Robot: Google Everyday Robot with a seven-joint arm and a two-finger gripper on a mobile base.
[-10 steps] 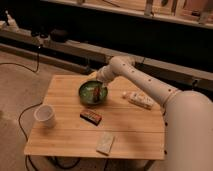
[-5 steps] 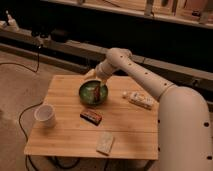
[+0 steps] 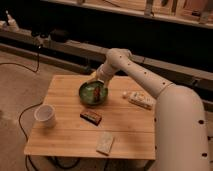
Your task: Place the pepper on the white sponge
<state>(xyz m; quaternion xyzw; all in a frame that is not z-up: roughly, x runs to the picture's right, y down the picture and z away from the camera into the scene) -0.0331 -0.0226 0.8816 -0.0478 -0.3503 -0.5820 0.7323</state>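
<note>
The pepper [image 3: 94, 92], a small reddish-orange piece, lies inside the green bowl [image 3: 85, 97] at the middle back of the wooden table. My gripper [image 3: 94, 78] hangs at the bowl's far rim, just above and behind the pepper, on the white arm that reaches in from the right. The white sponge [image 3: 105, 143], a pale speckled flat block, lies near the table's front edge, well in front of the bowl and apart from the gripper.
A flat dark brown bar [image 3: 91, 116] lies between the bowl and the sponge. A white cup [image 3: 45, 115] stands at the table's left. A long white remote-like object [image 3: 140, 99] lies to the right of the bowl. The robot's white body [image 3: 180, 130] fills the right side.
The arm's elbow has risen a little and shifted left. The gripper has stayed at the far rim of the green bowl. The objects on the table have not moved.
</note>
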